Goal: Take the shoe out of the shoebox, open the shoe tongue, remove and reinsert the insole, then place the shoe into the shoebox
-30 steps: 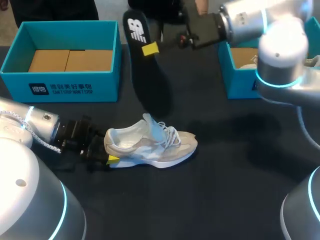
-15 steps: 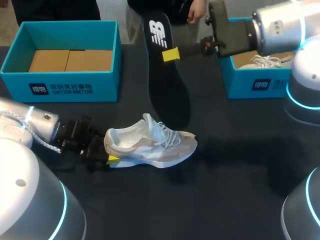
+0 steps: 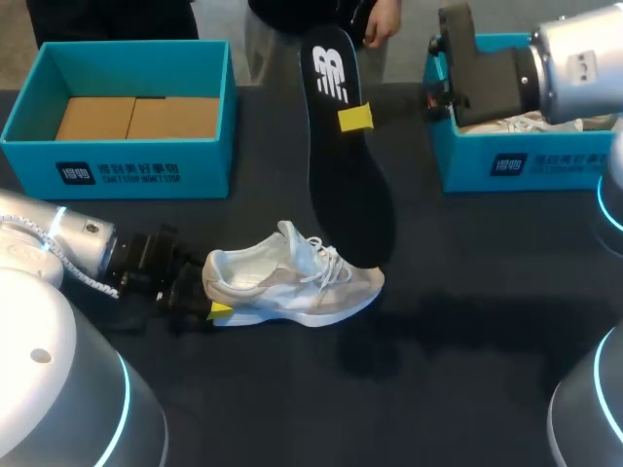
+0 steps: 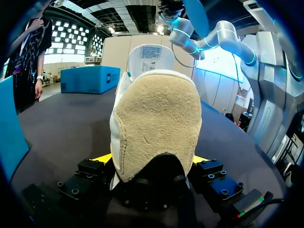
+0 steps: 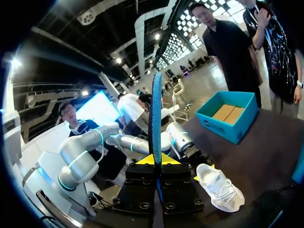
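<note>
A white and beige shoe (image 3: 302,282) stands on its sole on the dark table, toe to the right. My left gripper (image 3: 209,292) is shut on its heel; in the left wrist view the suede heel (image 4: 156,118) fills the gap, with a yellow tip showing at each side of my left gripper (image 4: 151,161). My right gripper (image 3: 356,118) is shut on a black insole (image 3: 346,185) and holds it up on edge, its lower end hanging just over the shoe's toe. In the right wrist view the insole (image 5: 156,109) stands edge-on from my right gripper (image 5: 156,160), and the shoe (image 5: 218,187) lies below.
A teal shoebox (image 3: 117,165) with cardboard inserts stands open at the back left. A second teal box (image 3: 526,165) at the back right holds another white shoe (image 3: 526,122), close behind my right arm.
My right arm has carried the insole to the right and nearer, so its lower end now hangs over the shoe's toe. The left arm and the shoe have not moved.
</note>
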Available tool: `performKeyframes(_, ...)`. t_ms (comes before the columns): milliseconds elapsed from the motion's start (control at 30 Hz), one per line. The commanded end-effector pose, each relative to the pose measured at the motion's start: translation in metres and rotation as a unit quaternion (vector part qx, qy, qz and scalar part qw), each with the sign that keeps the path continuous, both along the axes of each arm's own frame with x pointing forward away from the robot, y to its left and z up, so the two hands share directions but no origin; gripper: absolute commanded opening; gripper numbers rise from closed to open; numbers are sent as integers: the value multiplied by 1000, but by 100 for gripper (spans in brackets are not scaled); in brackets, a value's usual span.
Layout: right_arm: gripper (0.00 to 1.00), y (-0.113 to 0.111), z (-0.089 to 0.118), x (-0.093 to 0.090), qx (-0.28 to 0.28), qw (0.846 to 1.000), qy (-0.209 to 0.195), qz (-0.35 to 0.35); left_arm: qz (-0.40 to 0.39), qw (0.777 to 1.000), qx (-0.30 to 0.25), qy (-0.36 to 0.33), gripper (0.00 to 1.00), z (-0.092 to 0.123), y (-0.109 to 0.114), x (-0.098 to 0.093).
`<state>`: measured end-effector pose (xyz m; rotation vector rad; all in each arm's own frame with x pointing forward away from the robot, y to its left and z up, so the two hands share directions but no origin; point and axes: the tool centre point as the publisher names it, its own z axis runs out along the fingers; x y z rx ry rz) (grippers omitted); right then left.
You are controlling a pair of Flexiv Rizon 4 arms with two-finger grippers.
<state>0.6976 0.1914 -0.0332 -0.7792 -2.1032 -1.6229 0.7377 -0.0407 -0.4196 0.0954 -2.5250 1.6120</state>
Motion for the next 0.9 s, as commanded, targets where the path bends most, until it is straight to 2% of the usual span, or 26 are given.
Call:
performKeyframes(33,0,-9,3,-16,-6,1000,-4,-18,0,1000,0,0,0,-2,0,0)
performKeyframes(267,0,-14,11,-35,-12,1000,-8,-12,0,1000,0,0,0,-2,0,0)
performKeyframes(333,0,-14,15,-41,7,1000,-21,-3,0,1000,0,0,0,-2,0,0)
performKeyframes(567,0,-19,24,-59,12,1000,-26,11,0,1000,0,0,0,-2,0,0)
performKeyframes(900,0,-23,26,-72,19,999,-33,32,0,1000,0,0,0,-2,0,0)
